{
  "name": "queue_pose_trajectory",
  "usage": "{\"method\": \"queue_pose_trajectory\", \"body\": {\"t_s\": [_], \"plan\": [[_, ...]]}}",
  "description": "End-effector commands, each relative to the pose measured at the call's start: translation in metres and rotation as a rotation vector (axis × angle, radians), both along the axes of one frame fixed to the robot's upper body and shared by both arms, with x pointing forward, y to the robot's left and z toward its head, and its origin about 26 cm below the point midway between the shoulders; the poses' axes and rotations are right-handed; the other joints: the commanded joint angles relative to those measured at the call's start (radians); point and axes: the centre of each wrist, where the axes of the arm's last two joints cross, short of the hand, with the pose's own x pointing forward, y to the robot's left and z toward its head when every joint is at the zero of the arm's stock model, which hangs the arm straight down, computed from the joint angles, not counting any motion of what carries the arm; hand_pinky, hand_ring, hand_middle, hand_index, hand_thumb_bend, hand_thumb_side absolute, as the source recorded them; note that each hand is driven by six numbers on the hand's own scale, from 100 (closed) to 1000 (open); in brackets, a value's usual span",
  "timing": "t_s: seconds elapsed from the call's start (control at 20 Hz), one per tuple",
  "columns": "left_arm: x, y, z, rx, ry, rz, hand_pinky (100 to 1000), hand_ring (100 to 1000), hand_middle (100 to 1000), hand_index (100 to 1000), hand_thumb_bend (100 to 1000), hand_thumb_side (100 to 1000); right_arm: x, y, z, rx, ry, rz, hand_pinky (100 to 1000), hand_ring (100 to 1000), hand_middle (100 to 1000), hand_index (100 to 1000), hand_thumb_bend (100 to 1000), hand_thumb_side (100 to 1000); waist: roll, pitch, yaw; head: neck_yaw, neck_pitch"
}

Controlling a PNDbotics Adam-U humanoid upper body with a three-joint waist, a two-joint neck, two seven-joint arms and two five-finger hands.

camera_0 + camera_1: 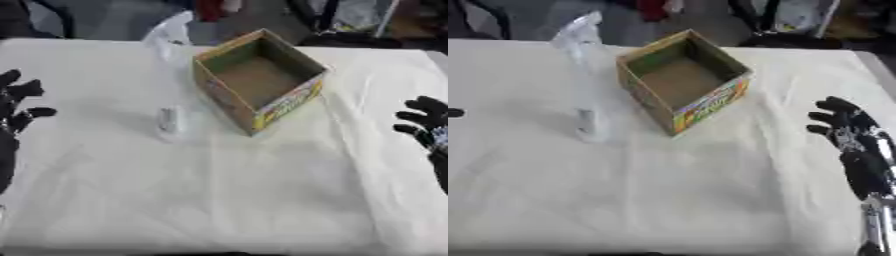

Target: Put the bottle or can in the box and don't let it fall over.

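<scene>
Nothing of the task is showing as done yet: the bottle (171, 75) is standing upright on the white tablecloth (227, 190), just beside the left wall of the box (260, 80) and outside it, and the box is sitting open-topped with its brown floor bare. Neither hand is touching anything. The left hand (16, 102) is hovering well to the left of the box, near the edge of the view, with its fingers spread and holding nothing; the right hand (846, 125) is waiting well to the right of the box, fingers likewise straight and apart, empty. What is remaining, as I am judging it, is the whole job: reaching for the bottle, closing on it, lifting it over the box's rim and setting it down upright inside. The bottle is looking tall, slim and clear, almost melting into the cloth, with a pale spray-like top reaching past the far-left corner of the box and a small greyish label low on its body. Being so tall and narrow, it is likely tipping easily, so a hold around its middle and a level set-down on the box floor are seeming wise.
</scene>
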Motion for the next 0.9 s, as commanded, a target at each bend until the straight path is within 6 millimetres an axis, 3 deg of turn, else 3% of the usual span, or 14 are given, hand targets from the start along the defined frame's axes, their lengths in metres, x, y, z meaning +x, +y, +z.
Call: {"method": "queue_pose_trajectory", "body": {"t_s": [0.05, 0.55, 0.9], "plan": [[0.000, 0.000, 0.007, 0.019, -0.020, -0.007, 687, 914, 658, 892, 100, 756, 0.001, -0.002, 0.009, -0.024, -0.029, 0.001, 751, 794, 789, 835, 100, 470, 0.002, -0.011, 0.000, 0.002, 0.005], [0.001, -0.002, 0.008, 0.037, -0.018, -0.026, 688, 925, 668, 895, 100, 749, 0.001, -0.002, 0.010, -0.022, -0.029, 0.002, 751, 794, 788, 836, 100, 471, 0.003, -0.011, 0.000, 0.002, 0.005], [0.012, -0.008, 0.025, 0.194, -0.049, -0.106, 699, 960, 713, 946, 100, 704, 0.001, -0.002, 0.010, -0.023, -0.026, 0.006, 751, 794, 788, 836, 100, 470, 0.005, -0.012, -0.006, 0.007, 0.004]]}}
